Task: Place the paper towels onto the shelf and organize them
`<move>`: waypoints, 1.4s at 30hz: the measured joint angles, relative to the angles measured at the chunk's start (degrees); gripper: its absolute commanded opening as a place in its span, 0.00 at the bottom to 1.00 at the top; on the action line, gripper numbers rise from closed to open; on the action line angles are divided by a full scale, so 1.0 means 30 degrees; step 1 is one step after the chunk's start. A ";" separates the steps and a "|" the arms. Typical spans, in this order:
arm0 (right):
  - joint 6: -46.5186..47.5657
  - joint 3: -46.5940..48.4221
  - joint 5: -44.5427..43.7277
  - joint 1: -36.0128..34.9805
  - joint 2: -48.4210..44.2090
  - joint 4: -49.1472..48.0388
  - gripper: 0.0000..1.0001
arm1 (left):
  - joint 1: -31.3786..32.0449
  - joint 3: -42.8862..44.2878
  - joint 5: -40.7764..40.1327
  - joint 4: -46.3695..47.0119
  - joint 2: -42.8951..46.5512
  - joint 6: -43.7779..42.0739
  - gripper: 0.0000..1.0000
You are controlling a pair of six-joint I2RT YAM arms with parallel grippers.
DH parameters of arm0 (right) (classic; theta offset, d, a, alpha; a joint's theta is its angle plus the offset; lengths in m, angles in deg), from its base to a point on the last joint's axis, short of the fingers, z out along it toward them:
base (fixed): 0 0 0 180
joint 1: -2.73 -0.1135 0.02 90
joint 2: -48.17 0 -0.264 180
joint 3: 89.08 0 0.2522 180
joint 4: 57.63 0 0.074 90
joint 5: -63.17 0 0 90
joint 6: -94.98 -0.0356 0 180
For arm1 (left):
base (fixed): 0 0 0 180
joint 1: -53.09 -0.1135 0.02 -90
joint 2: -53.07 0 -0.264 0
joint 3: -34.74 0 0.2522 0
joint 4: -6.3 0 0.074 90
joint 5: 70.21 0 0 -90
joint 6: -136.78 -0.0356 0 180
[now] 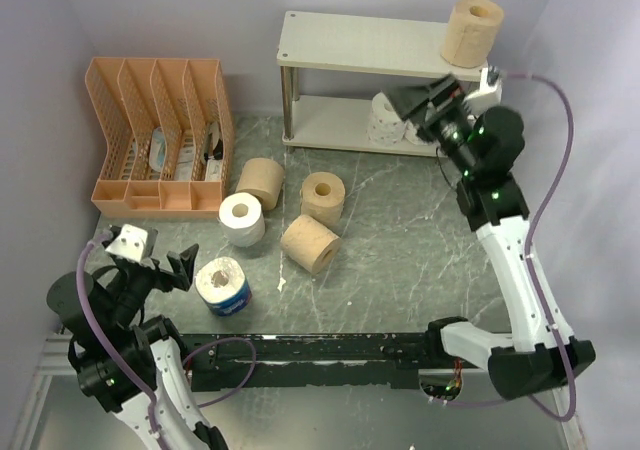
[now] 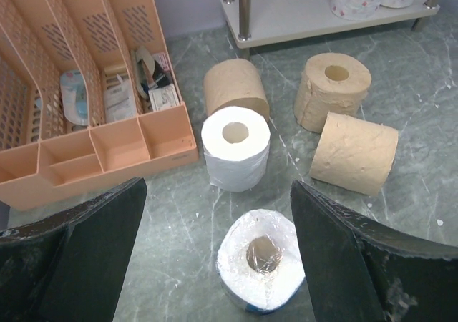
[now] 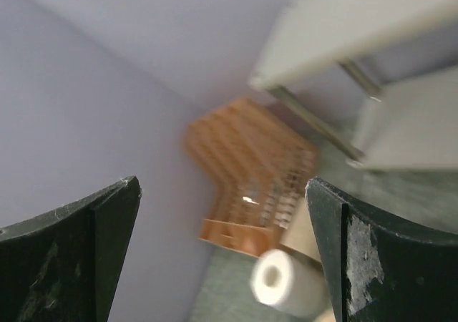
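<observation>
The shelf (image 1: 360,45) stands at the back. One tan roll (image 1: 472,30) sits on the right end of its top board, and white speckled rolls (image 1: 385,120) sit on the lower board. On the table lie three tan rolls (image 1: 261,182) (image 1: 323,198) (image 1: 310,243), a white roll (image 1: 242,218) and a blue-wrapped roll (image 1: 224,285). My left gripper (image 1: 165,265) is open and empty just left of the wrapped roll, which lies between its fingers in the left wrist view (image 2: 261,268). My right gripper (image 1: 408,98) is open and empty in front of the shelf's right end, above the level of the top board.
An orange mesh file organizer (image 1: 160,135) with small items stands at the back left, close to the nearest tan roll. Purple walls close in the left, back and right. The right wrist view is blurred; it shows the organizer (image 3: 250,186) and the white roll (image 3: 283,283).
</observation>
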 measured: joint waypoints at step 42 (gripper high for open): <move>0.4495 -0.9296 -0.4889 -0.4503 0.7002 -0.0627 0.59 | 0.0000 0.0000 0.0663 0.0007 -0.0641 -0.0146 0.94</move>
